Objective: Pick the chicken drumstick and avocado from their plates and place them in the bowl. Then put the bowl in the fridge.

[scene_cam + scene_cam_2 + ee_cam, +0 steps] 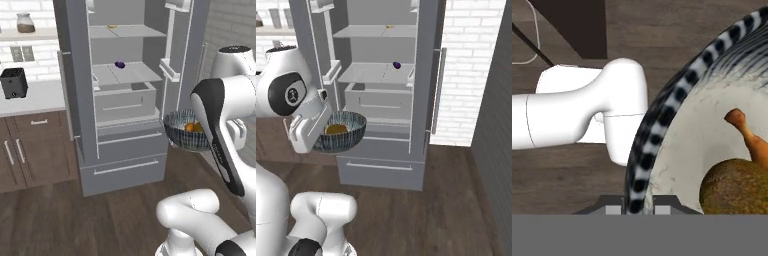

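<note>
bowl (348, 134) — drumstick (751, 140) + avocado (734, 187) inside

Setting: a domestic kitchen. Ahead of the claw stands an open grey steel fridge (125, 100) with white shelves and drawers. Left of it: brown base cabinets (30, 150), a pale countertop (35, 97), a black toaster (13, 82). White brick wall (466, 75); wood-plank floor (441, 210).

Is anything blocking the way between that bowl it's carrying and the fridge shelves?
Nothing visible does. The fridge stands open, and the bowl, held by its rim in the gripper, hangs in front of it. One small purple item sits at the back of the middle shelf.
</note>
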